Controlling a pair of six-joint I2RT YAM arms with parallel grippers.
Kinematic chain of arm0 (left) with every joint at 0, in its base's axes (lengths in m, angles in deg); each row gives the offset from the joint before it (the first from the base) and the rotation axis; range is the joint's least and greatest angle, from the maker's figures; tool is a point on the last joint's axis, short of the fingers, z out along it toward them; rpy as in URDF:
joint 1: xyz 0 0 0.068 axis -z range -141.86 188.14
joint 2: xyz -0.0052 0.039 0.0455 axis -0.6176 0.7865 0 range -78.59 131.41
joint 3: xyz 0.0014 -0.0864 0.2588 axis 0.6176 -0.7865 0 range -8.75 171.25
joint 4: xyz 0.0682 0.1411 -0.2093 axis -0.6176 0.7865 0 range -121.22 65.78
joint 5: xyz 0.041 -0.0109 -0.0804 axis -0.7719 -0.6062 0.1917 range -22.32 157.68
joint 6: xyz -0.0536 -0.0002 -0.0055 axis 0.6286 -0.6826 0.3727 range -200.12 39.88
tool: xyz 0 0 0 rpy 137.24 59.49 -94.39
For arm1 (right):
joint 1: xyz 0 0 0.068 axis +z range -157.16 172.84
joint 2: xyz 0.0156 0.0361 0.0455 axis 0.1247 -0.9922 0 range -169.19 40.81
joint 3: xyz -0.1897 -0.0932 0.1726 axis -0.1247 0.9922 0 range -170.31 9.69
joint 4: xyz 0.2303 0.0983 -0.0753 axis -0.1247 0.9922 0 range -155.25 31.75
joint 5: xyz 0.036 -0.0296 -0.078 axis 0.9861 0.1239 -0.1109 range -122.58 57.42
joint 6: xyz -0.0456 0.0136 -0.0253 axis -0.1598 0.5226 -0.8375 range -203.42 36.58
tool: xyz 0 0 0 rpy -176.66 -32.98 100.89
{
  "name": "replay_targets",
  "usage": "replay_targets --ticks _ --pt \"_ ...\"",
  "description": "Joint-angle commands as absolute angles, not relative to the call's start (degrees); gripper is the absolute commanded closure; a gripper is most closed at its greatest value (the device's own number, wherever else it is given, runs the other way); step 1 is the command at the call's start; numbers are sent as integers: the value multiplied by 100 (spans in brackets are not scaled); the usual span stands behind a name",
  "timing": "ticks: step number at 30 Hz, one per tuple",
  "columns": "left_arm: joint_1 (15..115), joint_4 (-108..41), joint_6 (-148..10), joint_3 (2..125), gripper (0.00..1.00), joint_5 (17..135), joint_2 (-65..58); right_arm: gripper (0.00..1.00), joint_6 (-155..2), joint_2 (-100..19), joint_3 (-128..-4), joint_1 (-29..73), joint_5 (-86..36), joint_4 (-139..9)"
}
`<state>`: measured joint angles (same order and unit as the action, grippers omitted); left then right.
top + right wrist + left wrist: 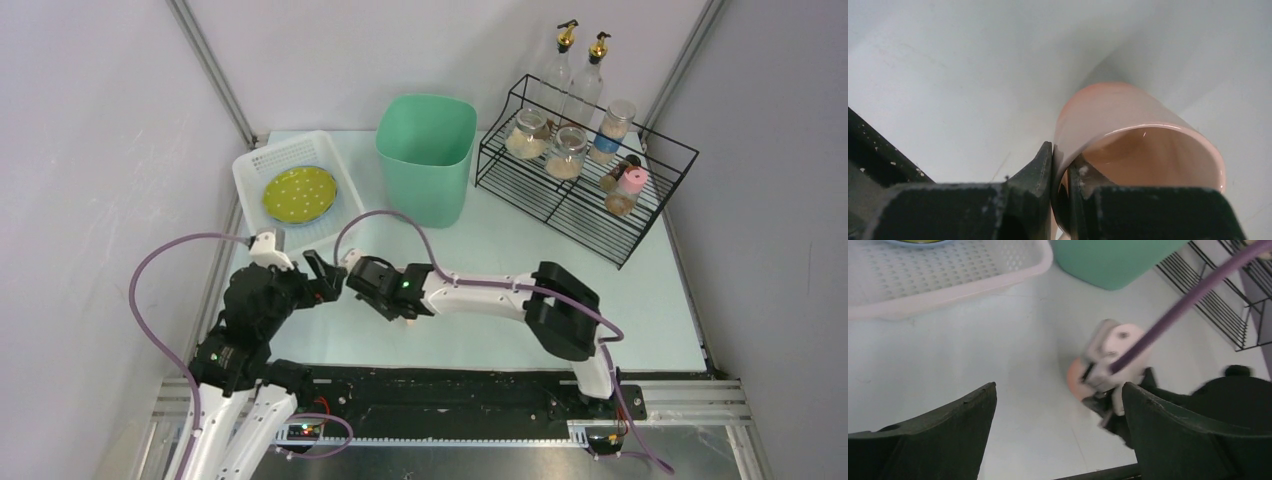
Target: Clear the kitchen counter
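A peach-pink cup (1128, 125) is clamped by its wall in my right gripper (1061, 161), one finger outside and one inside the rim. It hangs tilted just above the kitchen counter (500, 250). From above, the right gripper (355, 278) sits over the front left of the counter and hides the cup. In the left wrist view the cup (1075, 381) peeks out orange below the right wrist. My left gripper (1059, 387) stands open with nothing between its fingers, close to the left of the right one (325, 277).
A white perforated basket (262, 165) holding a yellow-green plate (298, 193) stands at the back left. Beside it is a mint-green bin (425, 155). A black wire rack (600, 215) with several jars fills the back right, with two bottles (575, 65) behind.
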<state>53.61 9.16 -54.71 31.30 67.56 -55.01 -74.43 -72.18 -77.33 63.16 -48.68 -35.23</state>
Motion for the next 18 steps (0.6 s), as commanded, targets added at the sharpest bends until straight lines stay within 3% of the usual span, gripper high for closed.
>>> replay_targets --ticks 1,10,14,18 --pt "5414 604 -5322 3096 2 6510 -5701 100 -8546 -7565 -8595 6760 -4824 -3663" --pt "5421 755 -5168 3115 2 5640 -6420 100 -8500 -7821 -8821 6786 -4611 -3703" --pt "5414 804 -5106 3119 2 5284 -6857 88 -8389 -7864 -8931 6727 -4585 -3576" --pt "5416 812 -5064 3103 2 5061 -7326 66 -8303 -7880 -9013 6659 -4531 -3487"
